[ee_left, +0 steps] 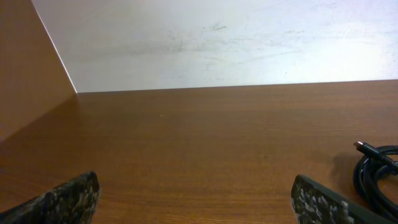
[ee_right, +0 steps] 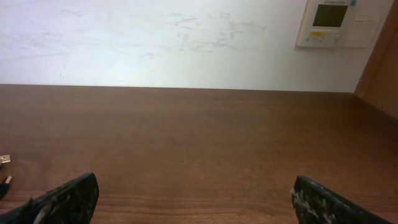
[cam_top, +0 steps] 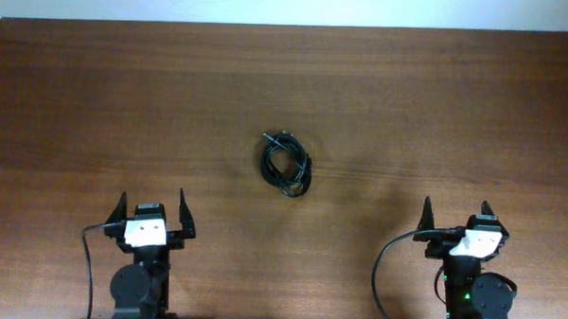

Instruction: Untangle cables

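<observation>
The cables (cam_top: 286, 163) lie as a small black coiled bundle of thin cords near the middle of the wooden table (cam_top: 409, 107), plug ends at the top left. Part of the bundle shows at the right edge of the left wrist view (ee_left: 376, 171), and its plug tips at the left edge of the right wrist view (ee_right: 5, 169). My left gripper (cam_top: 152, 209) is open and empty at the near left, well short of the bundle. My right gripper (cam_top: 456, 217) is open and empty at the near right.
A white wall (ee_right: 155, 43) rises behind the table's far edge, with a white control panel (ee_right: 333, 22) mounted on it at the right. A wooden side panel (ee_left: 28, 68) stands at the far left.
</observation>
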